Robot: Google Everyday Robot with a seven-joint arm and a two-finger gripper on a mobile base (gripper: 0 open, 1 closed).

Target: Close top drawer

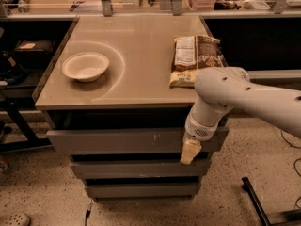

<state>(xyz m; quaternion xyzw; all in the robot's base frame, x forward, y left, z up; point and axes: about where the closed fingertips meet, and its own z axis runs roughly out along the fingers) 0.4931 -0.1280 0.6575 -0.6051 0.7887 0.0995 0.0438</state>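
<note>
The top drawer (117, 141) is a wide grey metal drawer with a flat front and small pale scratches right of centre. It sticks out a little from under the tan counter top (141, 65), with a dark gap above it. My gripper (190, 151) hangs at the end of the white arm against the right part of the drawer front, pale fingertips pointing down.
Two narrower grey drawer fronts (141, 169) sit below. A white bowl (85, 66) and a snack bag (194, 56) lie on the counter. A dark shelf unit (23, 55) stands to the left, a black stand leg (256, 201) on the speckled floor to the right.
</note>
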